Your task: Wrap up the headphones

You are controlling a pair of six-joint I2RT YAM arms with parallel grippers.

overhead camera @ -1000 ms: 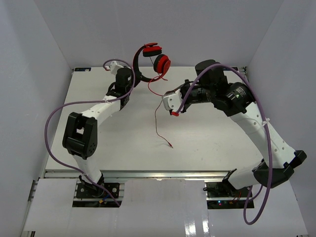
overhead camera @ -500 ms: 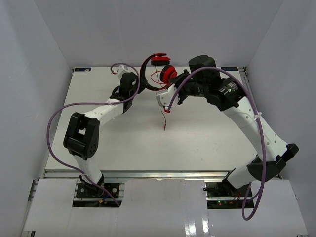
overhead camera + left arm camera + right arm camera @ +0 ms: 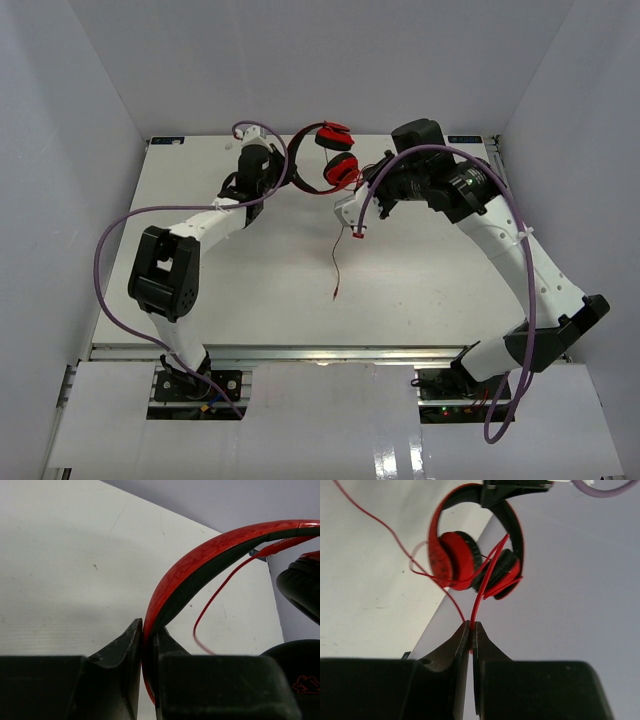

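With left fingers (image 3: 125,650) clamping the red-and-black headphones' (image 3: 340,168) headband (image 3: 200,565), right fingers (image 3: 454,652) are pinching the thin red cable (image 3: 487,580) mid-winding, probably needing another turn.

Bright, even light throws only soft, faint shadows.

Left wrist view: ear cups (image 3: 301,585) sliced off at the right edge. Overhead, the cable (image 3: 335,292) tip's too small to read.
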